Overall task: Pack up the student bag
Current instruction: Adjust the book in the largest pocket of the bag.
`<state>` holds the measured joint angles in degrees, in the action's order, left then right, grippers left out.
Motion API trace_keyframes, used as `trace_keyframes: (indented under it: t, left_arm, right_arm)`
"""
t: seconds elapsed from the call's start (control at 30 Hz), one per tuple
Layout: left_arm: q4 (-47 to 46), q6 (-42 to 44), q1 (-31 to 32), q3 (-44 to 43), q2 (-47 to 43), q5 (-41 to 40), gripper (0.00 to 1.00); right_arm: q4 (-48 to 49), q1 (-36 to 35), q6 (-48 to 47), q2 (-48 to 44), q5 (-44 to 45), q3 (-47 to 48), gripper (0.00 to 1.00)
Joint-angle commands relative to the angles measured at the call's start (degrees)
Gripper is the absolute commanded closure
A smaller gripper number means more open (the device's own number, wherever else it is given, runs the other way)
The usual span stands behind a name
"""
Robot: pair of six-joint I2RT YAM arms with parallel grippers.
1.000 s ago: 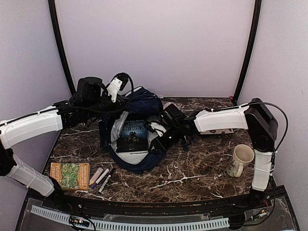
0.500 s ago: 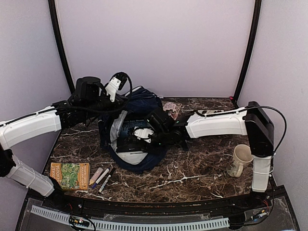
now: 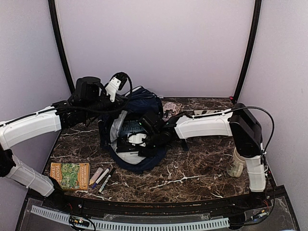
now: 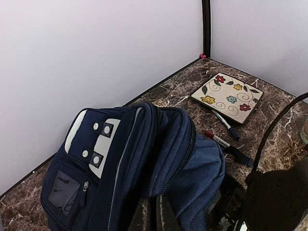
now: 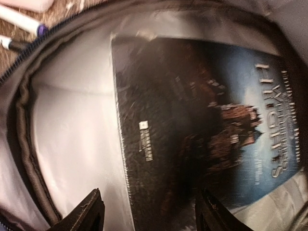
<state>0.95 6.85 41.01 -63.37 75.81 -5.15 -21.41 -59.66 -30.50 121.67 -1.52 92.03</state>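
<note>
The student bag (image 4: 120, 163) lies at the back left of the table (image 3: 192, 178), mouth gaping toward the arms. It looks soft and floppy: the fabric sags wherever nothing props it, so that mouth probably folds shut if let go. The woven cloth should offer good friction, and nothing about it seems fragile. Best holds, I'd say, are the stiff zipped rim or the top flap, not the loose side panels.

The left gripper (image 4: 154, 216) is pinched tight on the upper rim fabric, apparently propping the opening. The right gripper (image 5: 148, 195) hangs inside the mouth with fingers partly open and nothing between them, just above the dark book (image 5: 207, 120) lying flat on the pale lining.

Count, big to small:
- 1 bag
- 2 books: the dark one inside, plus 1 green book (image 3: 70, 174) out on the near left
- 1 square flowered plate (image 4: 227, 97) at the back
- 1 cream mug (image 3: 234, 166), half hidden behind the right arm
- 3 markers (image 3: 101, 177) beside the green book
- 2 pens (image 4: 224, 122) just by the plate
</note>
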Motion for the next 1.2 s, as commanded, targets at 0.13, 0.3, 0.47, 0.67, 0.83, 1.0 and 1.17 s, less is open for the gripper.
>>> trace_keyframes:
  t: [0.13,0.3,0.47,0.67,0.83,1.0,1.17]
  left_arm:
    - [-8.13,0.18,-0.51,-0.66,-4.45,-0.49,1.0]
    - [-8.01,0.0,-0.46,-0.7,-4.42,0.0,1.0]
    - [-8.05,-0.17,-0.51,-0.73,-4.31,0.3,1.0]
    - [-7.98,-0.17,-0.5,-0.74,-4.18,0.53,1.0]
    - [-7.98,-0.17,-0.54,-0.7,-4.0,0.57,1.0]
    - [-7.98,-0.18,-0.5,-0.65,-4.0,0.56,1.0]
    - [-7.98,-0.31,-0.56,-0.79,-4.33,0.8,1.0]
  right_arm:
    - [1.95,-0.48,0.41,4.94,11.12,4.82,0.37]
    - [4.12,1.5,2.89,7.13,14.98,9.2,0.4]
    - [6.8,3.36,2.59,9.05,17.41,11.48,0.42]
    - [9.18,4.11,3.23,10.23,14.75,11.82,0.43]
    - [10.91,4.24,5.06,11.59,14.03,13.13,0.43]
    - [13.03,5.23,8.26,13.31,15.16,14.95,0.43]
    - [11.36,5.34,9.03,12.06,12.94,14.72,0.43]
